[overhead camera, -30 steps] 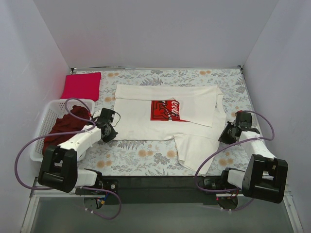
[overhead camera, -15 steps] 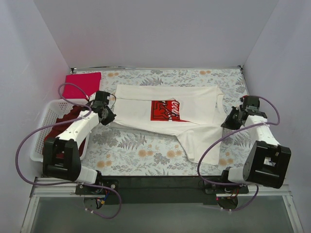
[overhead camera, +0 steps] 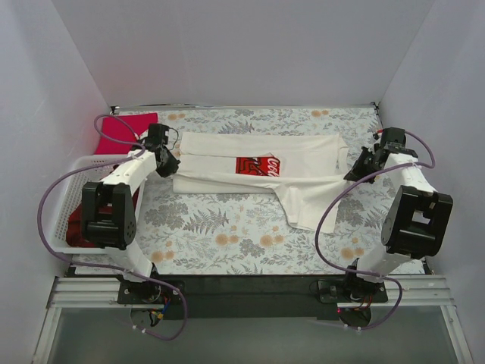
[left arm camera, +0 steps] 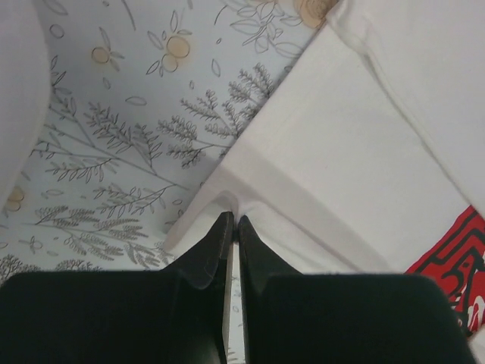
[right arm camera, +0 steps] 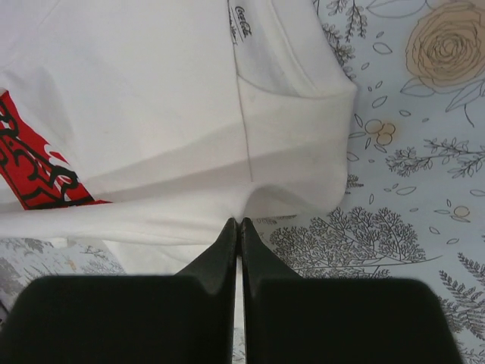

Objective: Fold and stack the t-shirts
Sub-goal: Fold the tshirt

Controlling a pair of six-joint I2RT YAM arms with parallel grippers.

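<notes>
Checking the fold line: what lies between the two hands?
Only the cream-white t-shirt, spanning from the left hand to the right hand, both pinching its folded edge; the top view shows it.

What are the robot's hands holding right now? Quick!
Left hand: closed, pinching the edge of the cream-white t-shirt.
Right hand: closed, pinching the same t-shirt.

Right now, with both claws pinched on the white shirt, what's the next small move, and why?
The left claw and right claw are each shut on an edge of the cream-white shirt, and the folded layer reaches only partway across the red print. So I'd probably carry both claws together a little toward the far edge of the shirt before lowering.
</notes>
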